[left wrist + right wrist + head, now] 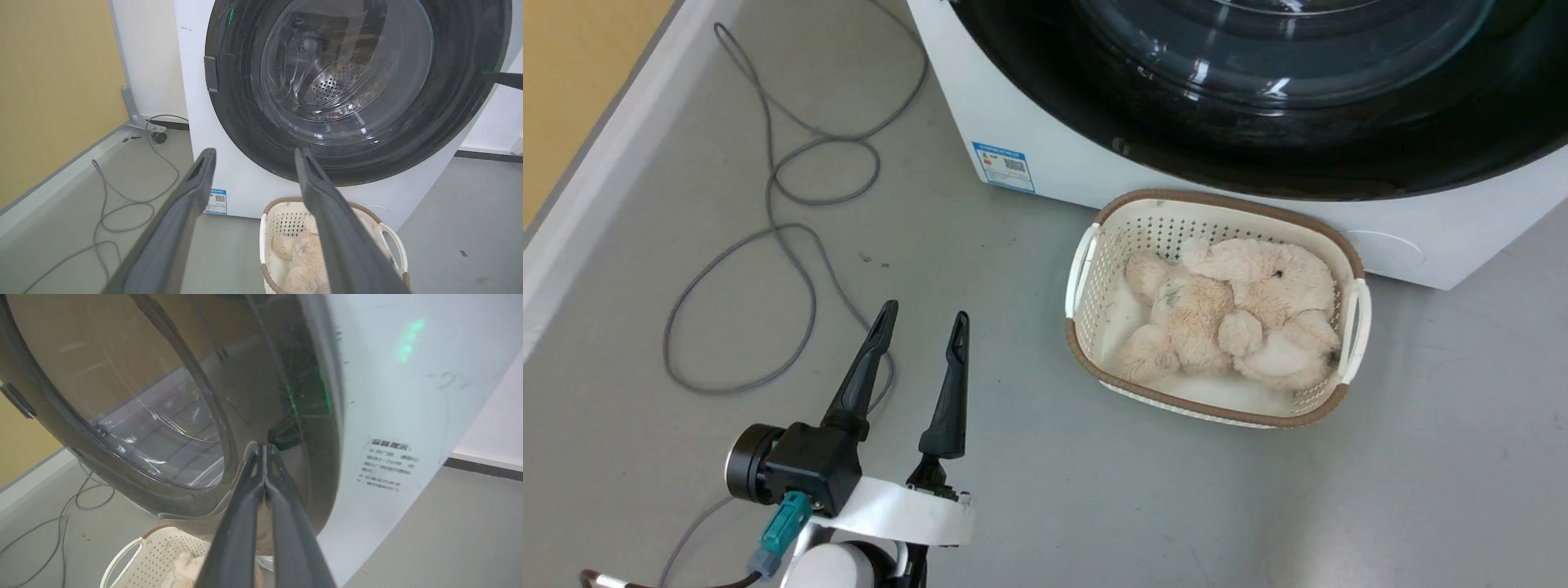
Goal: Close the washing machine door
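left pincer; blue qr sticker

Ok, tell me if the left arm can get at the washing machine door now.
Probably yes: the left pincer hangs open facing the washing machine door, with nothing between them; the basket sits lower down.

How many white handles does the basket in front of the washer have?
2. The left handle is on the basket end nearest the left gripper; the right handle is on the opposite end. No more seem hidden.
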Robot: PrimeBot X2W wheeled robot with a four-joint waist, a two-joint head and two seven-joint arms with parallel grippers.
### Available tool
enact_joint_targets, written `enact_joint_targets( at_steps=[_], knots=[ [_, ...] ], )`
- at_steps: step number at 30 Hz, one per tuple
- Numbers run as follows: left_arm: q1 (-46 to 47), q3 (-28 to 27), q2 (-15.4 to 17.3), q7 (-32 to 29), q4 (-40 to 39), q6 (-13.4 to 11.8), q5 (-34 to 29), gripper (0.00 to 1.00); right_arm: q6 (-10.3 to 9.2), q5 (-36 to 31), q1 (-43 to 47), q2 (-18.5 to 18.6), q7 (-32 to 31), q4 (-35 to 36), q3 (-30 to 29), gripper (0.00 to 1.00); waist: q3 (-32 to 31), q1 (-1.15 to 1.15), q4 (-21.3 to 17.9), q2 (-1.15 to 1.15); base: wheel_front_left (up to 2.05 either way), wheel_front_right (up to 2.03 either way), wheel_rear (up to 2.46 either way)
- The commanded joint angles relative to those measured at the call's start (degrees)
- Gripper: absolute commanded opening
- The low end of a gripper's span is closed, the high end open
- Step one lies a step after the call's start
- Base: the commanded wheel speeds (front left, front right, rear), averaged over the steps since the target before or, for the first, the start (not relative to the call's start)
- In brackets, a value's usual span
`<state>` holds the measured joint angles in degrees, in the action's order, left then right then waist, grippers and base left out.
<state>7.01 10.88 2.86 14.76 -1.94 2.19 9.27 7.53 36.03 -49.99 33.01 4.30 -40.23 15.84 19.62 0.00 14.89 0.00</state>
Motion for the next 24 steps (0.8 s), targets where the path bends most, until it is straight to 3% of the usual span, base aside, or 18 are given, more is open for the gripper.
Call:
enact_joint_targets(
  at_steps=[1, 13, 24],
  knots=[
    [0.09, 0.02, 0.02, 0.24, 0.06, 0.07, 0.13, 1.00, -0.04, 0.50, -1.43, 0.72, 0.04, -0.81, 0.28, 0.00, 0.30, 0.00, 0.35, 0.00, 0.00, 0.00, 0.00],
    [0.06, 0.69, 0.02, 0.24, 0.44, -0.51, 0.46, 1.00, -0.04, 2.35, -3.38, 1.14, 2.73, -5.22, 2.17, 0.00, -0.99, 0.00, 0.18, 0.00, 0.00, 0.00, 0.00],
    [-2.35, -1.26, 0.02, 0.24, 3.09, -0.72, 0.21, 1.00, -0.04, 2.76, 8.29, -0.66, 9.91, 0.52, 5.27, 0.00, -8.99, 0.00, -5.25, 0.00, 0.00, 0.00, 0.00]
  ],
)
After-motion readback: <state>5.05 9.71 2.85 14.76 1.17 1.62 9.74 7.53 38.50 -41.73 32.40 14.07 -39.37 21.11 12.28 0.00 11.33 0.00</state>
